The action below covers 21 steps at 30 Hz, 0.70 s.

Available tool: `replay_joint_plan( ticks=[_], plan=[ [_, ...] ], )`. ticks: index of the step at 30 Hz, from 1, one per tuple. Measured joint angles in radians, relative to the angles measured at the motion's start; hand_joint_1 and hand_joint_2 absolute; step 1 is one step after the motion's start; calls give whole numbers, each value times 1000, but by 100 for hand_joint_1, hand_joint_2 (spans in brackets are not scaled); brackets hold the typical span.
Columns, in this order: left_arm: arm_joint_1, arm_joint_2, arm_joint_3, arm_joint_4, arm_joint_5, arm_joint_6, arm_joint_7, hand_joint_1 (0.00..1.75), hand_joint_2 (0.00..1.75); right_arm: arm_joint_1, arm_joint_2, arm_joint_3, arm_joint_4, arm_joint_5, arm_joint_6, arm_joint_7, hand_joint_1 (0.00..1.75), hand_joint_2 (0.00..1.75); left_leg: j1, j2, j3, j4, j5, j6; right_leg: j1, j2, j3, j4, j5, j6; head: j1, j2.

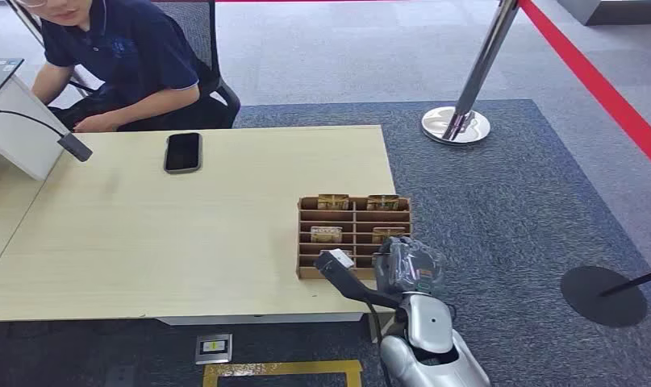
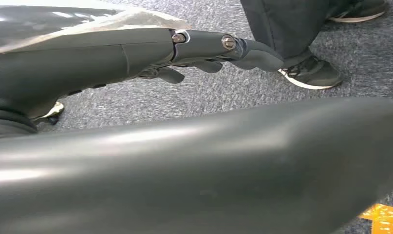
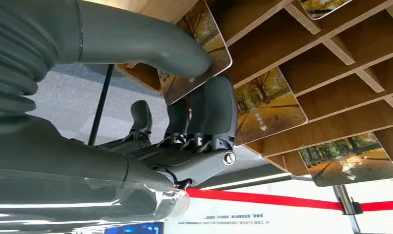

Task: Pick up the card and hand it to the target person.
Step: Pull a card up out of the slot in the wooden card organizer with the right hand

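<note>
At the wooden card rack (image 1: 353, 235) on the desk's near corner, the right hand (image 1: 342, 270) pinched one card (image 3: 196, 53).
Thumb (image 3: 150, 44) above, fingers (image 3: 211, 112) beneath, it clamped the card at its slot, likely to slide it free for the seated person (image 1: 116, 60); the left hand (image 2: 218, 48) hung low, fingers loose, holding nothing.

Wooden rack (image 1: 354, 234), glossy cards (image 3: 267, 109), matt light wood-look table (image 1: 185, 234)
</note>
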Motion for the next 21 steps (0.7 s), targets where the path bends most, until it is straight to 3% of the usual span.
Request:
replay_joint_plan(
  ticks=[14, 18, 21],
  plan=[
    [-1, 3, 4, 0, 2, 6, -3, 0, 0, -2, 4, -7, 7, -5, 0, -8, 113, 175, 0, 0, 0, 0, 0, 0, 0, 0, 0, 0, 0, 0, 0, 0],
    [-1, 4, 4, 0, 1, 6, -4, 0, 0, -3, 5, -7, 11, -11, 1, -17, 129, 175, 0, 0, 0, 0, 0, 0, 0, 0, 0, 0, 0, 0, 0, 0],
    [-1, 4, 4, 0, 1, 6, -6, 0, 0, -5, 4, -8, 12, -13, 1, -19, 130, 175, 0, 0, 0, 0, 0, 0, 0, 0, 0, 0, 0, 0, 0, 0]
  ],
)
